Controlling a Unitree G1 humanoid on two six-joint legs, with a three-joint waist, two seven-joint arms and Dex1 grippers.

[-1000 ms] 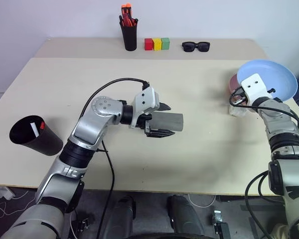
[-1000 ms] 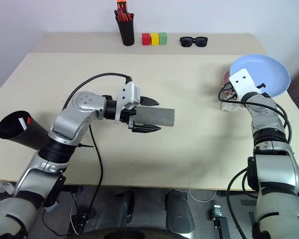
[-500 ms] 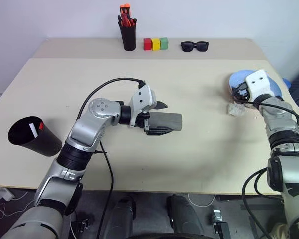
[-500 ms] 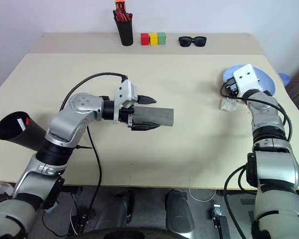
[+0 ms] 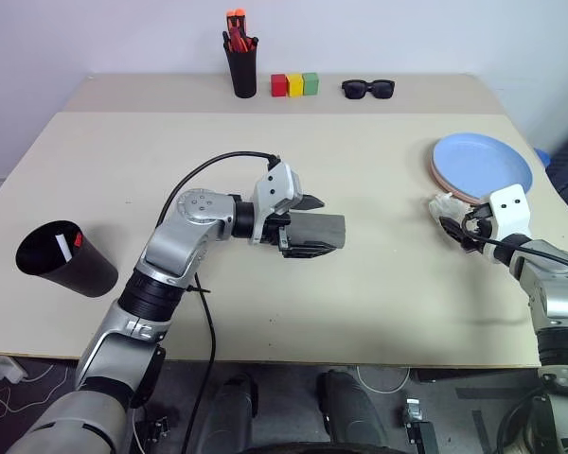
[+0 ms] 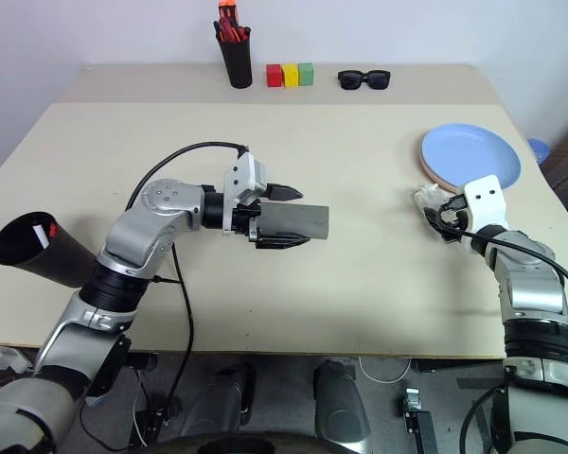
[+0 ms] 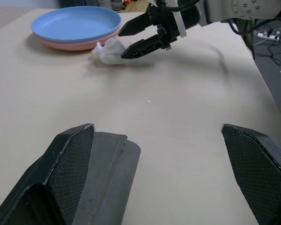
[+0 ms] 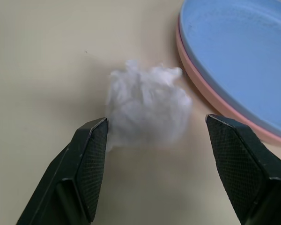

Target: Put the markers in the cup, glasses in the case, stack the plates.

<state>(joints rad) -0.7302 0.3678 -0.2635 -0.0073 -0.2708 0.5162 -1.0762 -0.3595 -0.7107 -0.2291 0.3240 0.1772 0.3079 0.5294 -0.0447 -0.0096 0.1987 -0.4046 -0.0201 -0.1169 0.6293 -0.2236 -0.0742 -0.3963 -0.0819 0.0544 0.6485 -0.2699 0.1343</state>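
Your right hand (image 8: pixel 154 187) is sitting with fingers apart, empty, facing a crumpled white tissue (image 8: pixel 147 110) just beside the stacked plates (image 5: pixel 481 165), blue on pink. Your left hand (image 5: pixel 303 227) is spread wide around the closed grey case (image 5: pixel 314 230) mid-tabletop (image 5: pixel 379 293), likely steadying it. Both markers (image 5: pixel 69 243) are standing in the cup (image 5: pixel 62 260).

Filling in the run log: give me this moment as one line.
plates: blue plate stacked on pink plate | right hand: open, by white wad | left hand: open around case
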